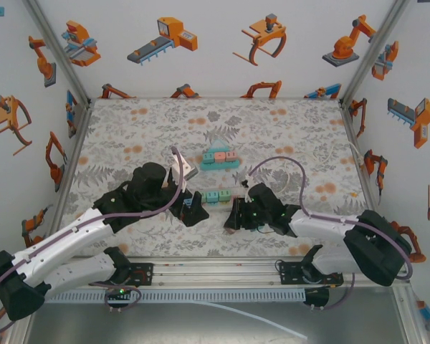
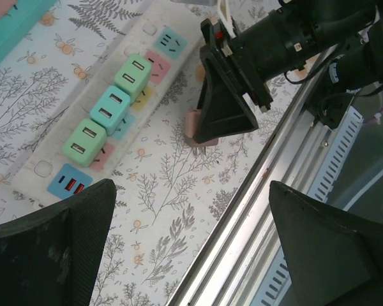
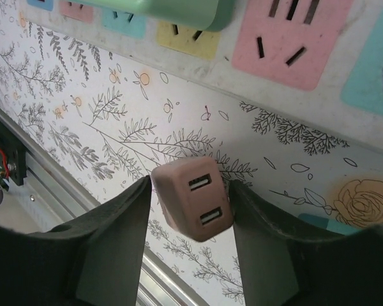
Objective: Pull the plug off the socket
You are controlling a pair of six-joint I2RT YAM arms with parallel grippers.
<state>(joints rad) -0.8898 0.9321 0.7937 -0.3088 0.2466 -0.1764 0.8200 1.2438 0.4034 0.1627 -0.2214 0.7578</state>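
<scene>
1. Your right pincer (image 3: 188, 220) pinches the pink plug (image 3: 191, 194), out of the power strip (image 2: 41, 169), just beside it.
2. Your left pincer (image 2: 191, 248) is spread, holding nothing.
3. Pull looks done; only release left.

The counter (image 1: 287, 129) is covered with a grey leaf and orange flower print, which extends beneath and beyond the left fingers (image 1: 196, 213) and the right fingers (image 1: 234, 215). On the near side of the fingers, a metal rail (image 1: 222, 272) borders the counter, with a white slotted duct (image 1: 201, 294) beside it. The back wall (image 1: 215, 72), left wall (image 1: 21, 165) and right wall (image 1: 405, 172) are white, printed with orange machine pictures. Metal posts (image 1: 57, 50) stand at the far corners. Lighting is even, with soft shadows.
</scene>
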